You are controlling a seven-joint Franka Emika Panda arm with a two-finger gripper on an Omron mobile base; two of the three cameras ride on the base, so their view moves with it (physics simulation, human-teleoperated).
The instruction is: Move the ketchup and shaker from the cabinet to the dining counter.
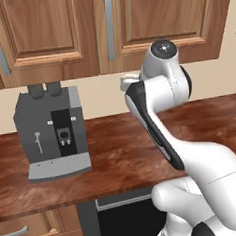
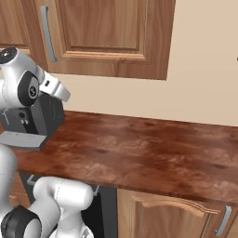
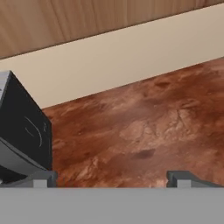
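Brown-wood cabinet [image 1: 132, 23] doors shut, ketchup and shaker presumably inside; claw [image 3: 111, 179] wide, empty, above table [image 2: 139, 148] near coffee machine [image 1: 53, 132] at back edge, unopened door the obstacle

Nothing readable is showing up anywhere here, no words, brand names or numbers. The boxy dark grey coffee machine [image 1: 52, 132] sitting on the reddish-brown wood-grain counter [image 1: 123, 154] is carrying a couple of tiny pale marks on its black front panel and a light wand-shaped outline on its left face, but they're looking more like icons than letters, possibly just button markings. In the hand view its dark side [image 3: 24, 131] is showing faint curved lines, not lettering. The medium-brown panelled wall cabinet doors [image 1: 48, 30] are staying plain, no labels.
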